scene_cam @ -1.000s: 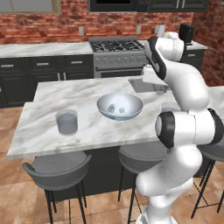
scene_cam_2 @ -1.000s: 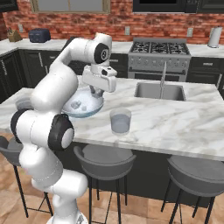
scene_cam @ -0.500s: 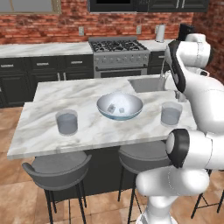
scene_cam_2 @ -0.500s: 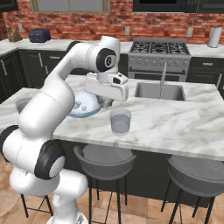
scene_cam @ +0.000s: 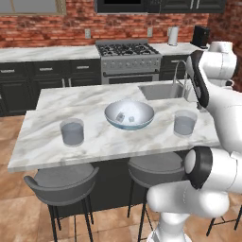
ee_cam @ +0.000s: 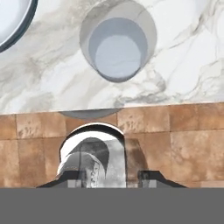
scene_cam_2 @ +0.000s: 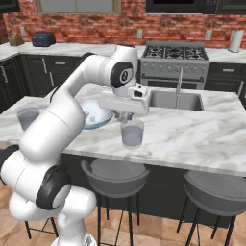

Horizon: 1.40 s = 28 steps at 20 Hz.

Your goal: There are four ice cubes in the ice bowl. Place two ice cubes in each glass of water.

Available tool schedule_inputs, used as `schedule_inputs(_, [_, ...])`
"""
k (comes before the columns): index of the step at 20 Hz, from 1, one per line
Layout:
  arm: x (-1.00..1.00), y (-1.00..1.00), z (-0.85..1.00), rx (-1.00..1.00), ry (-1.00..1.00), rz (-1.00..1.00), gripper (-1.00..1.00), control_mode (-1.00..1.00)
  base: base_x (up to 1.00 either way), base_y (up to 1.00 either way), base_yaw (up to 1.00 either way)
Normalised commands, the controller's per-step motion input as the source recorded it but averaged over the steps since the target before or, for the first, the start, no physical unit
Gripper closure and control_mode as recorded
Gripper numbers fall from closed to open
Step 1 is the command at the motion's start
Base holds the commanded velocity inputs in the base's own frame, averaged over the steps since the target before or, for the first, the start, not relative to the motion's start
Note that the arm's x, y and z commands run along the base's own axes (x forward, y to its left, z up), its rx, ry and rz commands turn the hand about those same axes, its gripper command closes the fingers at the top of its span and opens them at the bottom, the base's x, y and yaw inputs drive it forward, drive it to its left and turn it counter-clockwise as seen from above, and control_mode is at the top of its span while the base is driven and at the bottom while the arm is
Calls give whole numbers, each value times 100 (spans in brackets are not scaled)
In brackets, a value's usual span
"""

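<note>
My gripper (scene_cam_2: 126, 116) hangs just short of the right glass of water (scene_cam_2: 132, 133), fingers pointing down. In the hand view the gripper (ee_cam: 111, 178) is shut on a pale translucent ice cube (ee_cam: 127, 159), and that glass (ee_cam: 118, 46) lies ahead, seen from above. The ice bowl (scene_cam: 111, 113) stands mid-counter with three ice cubes (scene_cam: 121, 116) in it; its rim (ee_cam: 13, 30) shows at the hand view's top left. A second glass of water (scene_cam: 72, 132) stands left of the bowl. In the left base view the right glass (scene_cam: 185, 123) sits beside my arm.
The counter is a marble island with a sink (scene_cam: 163, 90) and faucet (scene_cam_2: 179, 86) behind the right glass. Stools (scene_cam_2: 115, 175) stand under the front edge. A stove (scene_cam: 127, 52) is at the back wall.
The arm has swung right, from above the bowl to just short of the right glass. The jaws have kept the same width.
</note>
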Motion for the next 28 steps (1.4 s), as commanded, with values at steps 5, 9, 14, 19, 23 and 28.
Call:
schedule_inputs(5, [39, 0, -4, 2, 0, 11, 100, -100, 0, 0, 0])
schedule_inputs(9, [29, 0, -21, 0, -8, 3, 100, -100, 0, 0, 0])
schedule_inputs(14, [12, 0, -33, 0, -12, 0, 100, -100, 0, 0, 0])
schedule_inputs(19, [26, 0, -18, 0, -13, 0, 100, -100, 0, 0, 0])
schedule_inputs(23, [36, -6, 0, 0, -5, 0, 100, -100, 0, 0, 0])
schedule_inputs(28, [29, -19, -1, 0, 0, 0, 100, -100, 0, 0, 0])
